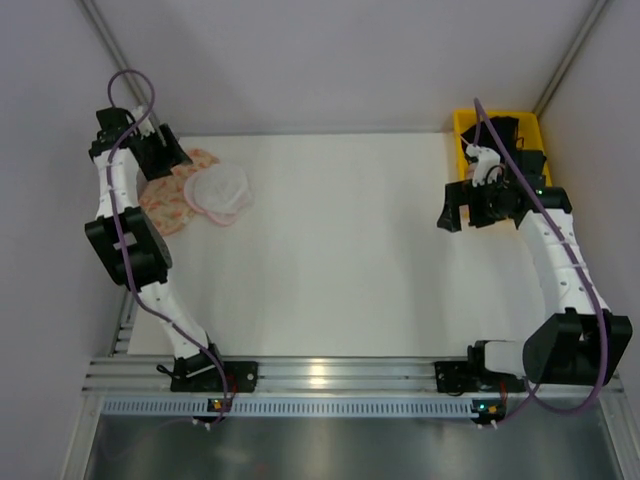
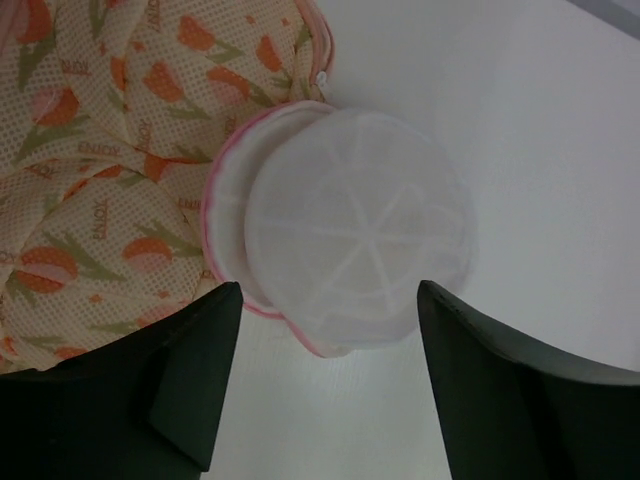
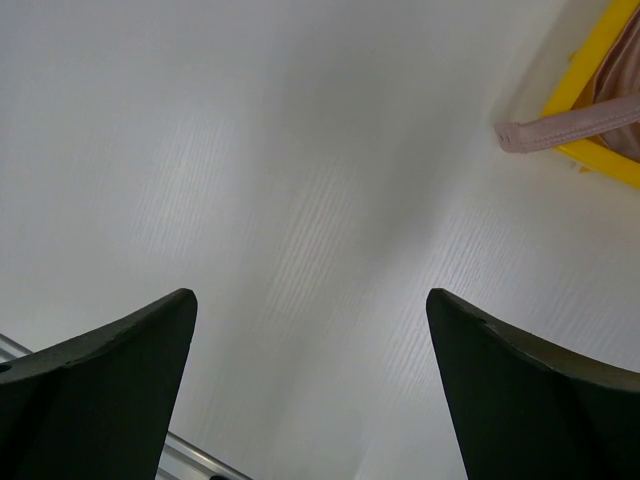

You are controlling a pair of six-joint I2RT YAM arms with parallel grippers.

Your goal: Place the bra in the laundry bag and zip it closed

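White table holds one laundry bag; left claw and right claw gape empty.

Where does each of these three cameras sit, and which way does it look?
Top external: fixed above and behind, looking down on the table; both arms show, bases nearest.
Left wrist: on the left arm, looking down past the open left gripper at the laundry bag and peach fabric.
Right wrist: on the right arm, looking past the open right gripper at table, yellow bin and a bra strap.
Shared: top and left wrist both show the bag.
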